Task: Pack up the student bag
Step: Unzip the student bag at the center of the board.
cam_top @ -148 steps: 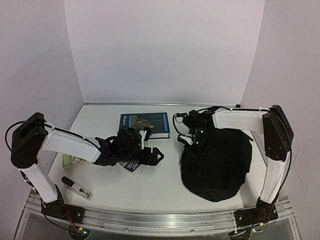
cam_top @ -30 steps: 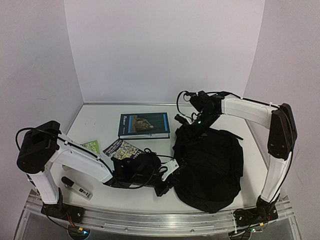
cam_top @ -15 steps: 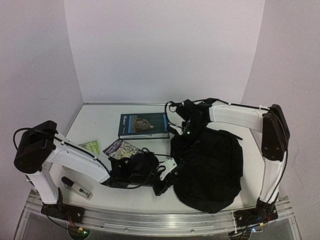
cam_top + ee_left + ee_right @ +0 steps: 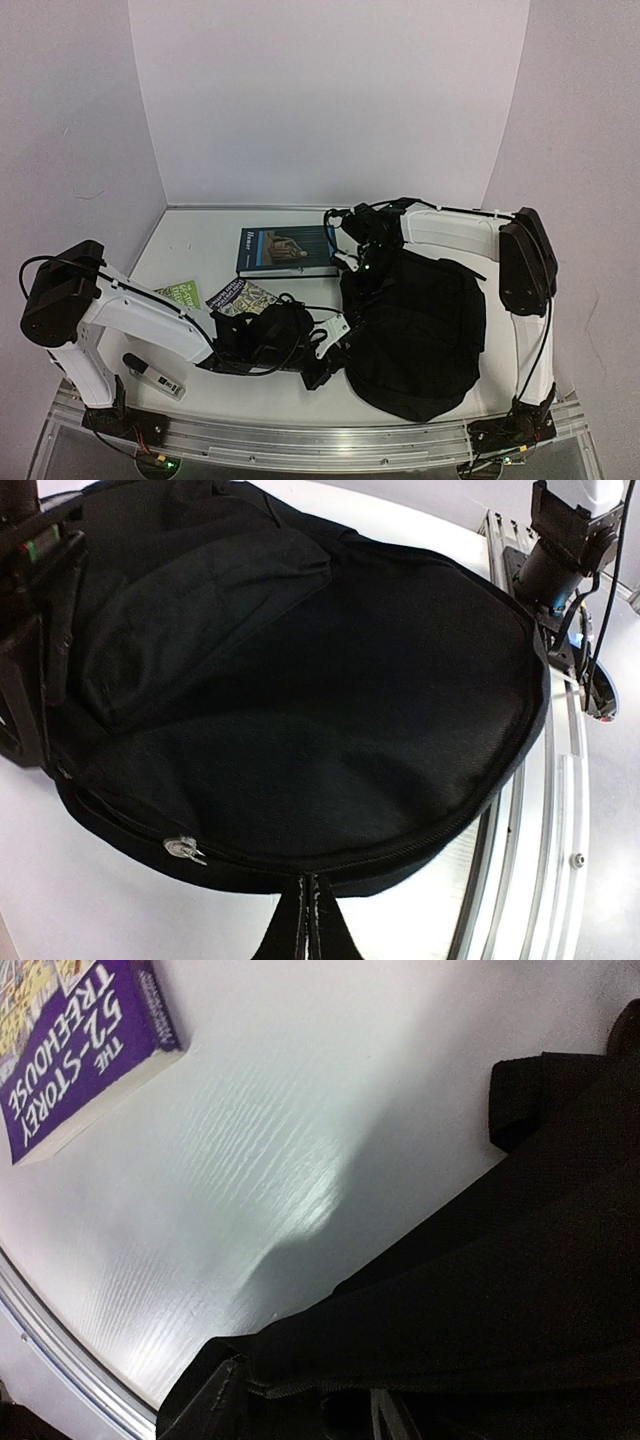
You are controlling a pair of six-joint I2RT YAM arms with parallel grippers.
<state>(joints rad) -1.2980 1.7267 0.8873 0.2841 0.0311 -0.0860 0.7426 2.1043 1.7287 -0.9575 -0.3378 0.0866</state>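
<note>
One student bag (image 4: 425,330), top view: lies on the right half of the table (image 4: 200,250), with a gripper at either end of its left side.
Left gripper (image 4: 325,362), top view: at the bag's near-left edge.
Right gripper (image 4: 358,262), top view: at the bag's far-left edge, just beside a dark blue book (image 4: 288,250).
Left wrist: fingers (image 4: 285,940) pressed nearly together, tips touching the bag's zipped rim, a zip pull (image 4: 180,848) near; whether fabric is pinched cannot be told.
Right wrist: both fingers show against the black fabric, with a clear gap between them; a purple book (image 4: 80,1050) lies well apart.
</note>
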